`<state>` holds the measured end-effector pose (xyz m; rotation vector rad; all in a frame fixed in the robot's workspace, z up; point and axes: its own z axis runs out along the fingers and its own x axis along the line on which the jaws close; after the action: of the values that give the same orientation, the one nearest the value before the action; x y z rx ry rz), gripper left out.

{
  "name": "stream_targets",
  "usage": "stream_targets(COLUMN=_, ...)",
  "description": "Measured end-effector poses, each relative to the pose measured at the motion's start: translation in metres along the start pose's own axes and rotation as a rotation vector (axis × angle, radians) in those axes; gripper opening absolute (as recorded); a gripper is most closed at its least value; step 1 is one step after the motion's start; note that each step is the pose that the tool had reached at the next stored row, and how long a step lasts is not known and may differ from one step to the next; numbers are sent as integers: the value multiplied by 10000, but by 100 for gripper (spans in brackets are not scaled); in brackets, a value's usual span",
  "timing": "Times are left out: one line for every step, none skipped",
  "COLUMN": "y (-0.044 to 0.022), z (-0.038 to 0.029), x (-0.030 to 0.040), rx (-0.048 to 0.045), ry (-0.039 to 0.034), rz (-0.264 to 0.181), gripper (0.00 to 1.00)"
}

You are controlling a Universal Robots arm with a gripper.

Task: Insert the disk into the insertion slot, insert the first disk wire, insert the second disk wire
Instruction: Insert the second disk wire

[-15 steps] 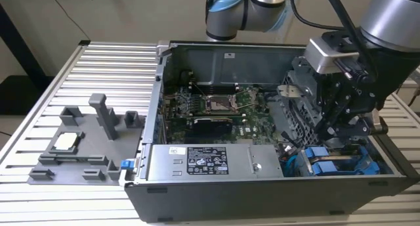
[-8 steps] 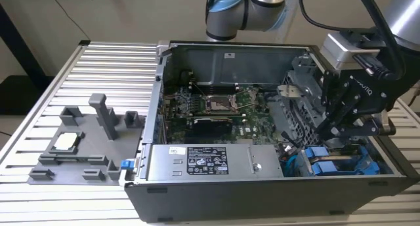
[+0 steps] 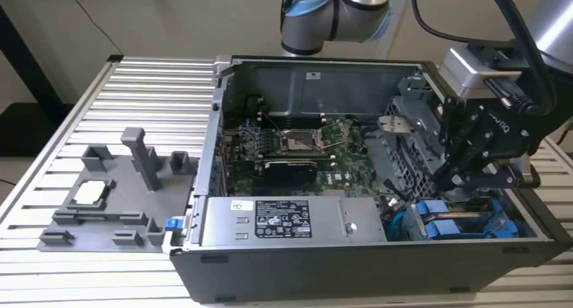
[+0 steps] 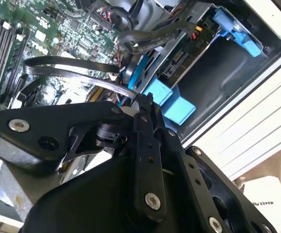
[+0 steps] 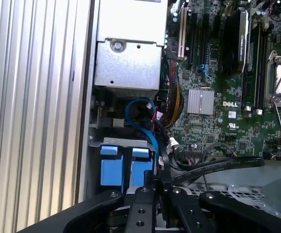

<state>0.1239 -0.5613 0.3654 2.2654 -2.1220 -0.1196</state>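
the gripper point(image 3: 454, 179), at four o'clock in the exterior view, works over the disk point(image 3: 461, 221). fingers pinch a black wire point(image 5: 213, 167). i'd push it straight, not twisted.

Case: the open grey sheet-metal computer case point(image 3: 296, 268) lies on the ribbed aluminium table point(image 3: 143, 86), toward the exterior view's right.
Fixture: the grey plastic holder block point(image 3: 107, 200) sits on the table just beside the case, at the exterior view's left.
Motherboard: the green circuit board point(image 3: 296, 154) lies inside the case.
Power supply: the grey metal box with a sticker point(image 3: 286, 221) sits in front of the board.
Drive cage: the blue-railed metal bay point(image 3: 465, 221) is right of that box.
Hand: the black robot hand point(image 3: 461, 180) hangs over the bay.
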Motion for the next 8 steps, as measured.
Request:
stream_targets(y=1, z=1, x=9, rx=2, ry=-19, rz=28, gripper=16)
stream_targets(y=1, z=2, x=18, rx=4, ry=-35, rz=58, gripper=16)
stream_targets(y=1, z=3, x=26, rx=5, ry=-51, rz=92, gripper=16)
stream_targets(y=2, z=3, x=33, rx=8, ry=-66, rz=123, gripper=16)
stream_targets(y=2, z=3, x=39, rx=10, ry=-88, rz=145, gripper=16)
stream_targets(y=2, z=4, x=45, rx=12, ry=-118, rz=170, gripper=16)
stream_targets(y=3, z=5, x=48, rx=15, ry=-154, rz=200, gripper=16)
stream_targets(y=1, z=5, x=50, rx=18, ry=-195, rz=218, gripper=16)
